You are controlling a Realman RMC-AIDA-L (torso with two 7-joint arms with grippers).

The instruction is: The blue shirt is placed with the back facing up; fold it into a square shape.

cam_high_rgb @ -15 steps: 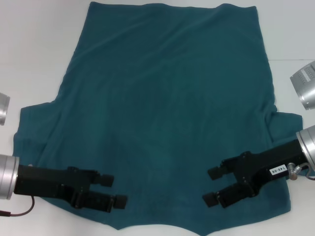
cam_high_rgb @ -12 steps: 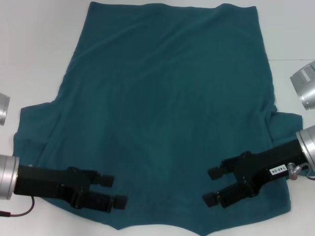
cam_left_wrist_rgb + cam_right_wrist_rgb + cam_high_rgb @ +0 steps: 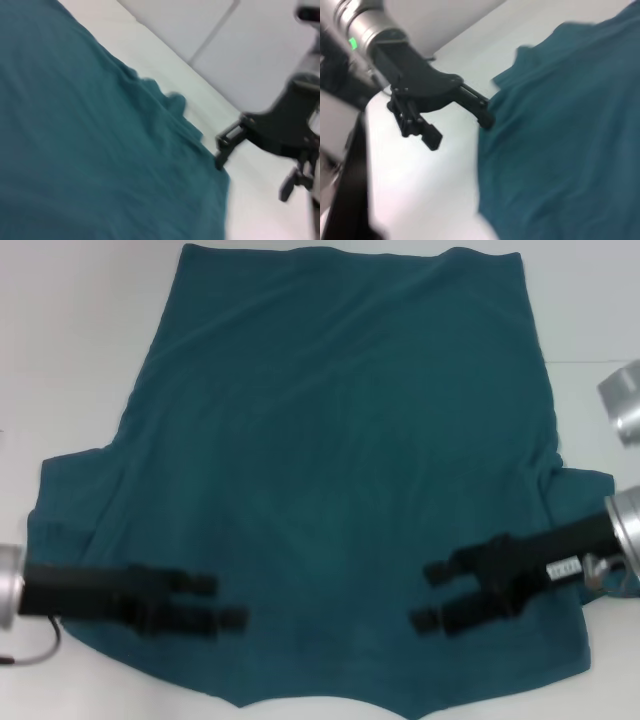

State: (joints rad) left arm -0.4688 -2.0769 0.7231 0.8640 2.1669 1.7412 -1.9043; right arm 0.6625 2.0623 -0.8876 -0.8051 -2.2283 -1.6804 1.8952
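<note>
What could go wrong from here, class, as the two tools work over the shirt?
1. Both tools, left and right, are open above the shirt near its near edge; closing there may pinch one layer only, or miss the edge.
2. The fabric lies wrinkled, with sleeves bunched at both sides, so a fold could come out crooked rather than square.
3. The tools point toward each other; moving inward, they might collide.

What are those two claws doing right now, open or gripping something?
Left gripper: open, holding nothing, over the blue shirt near its left sleeve.
Right gripper: open, holding nothing, over the shirt near its right sleeve.
</note>
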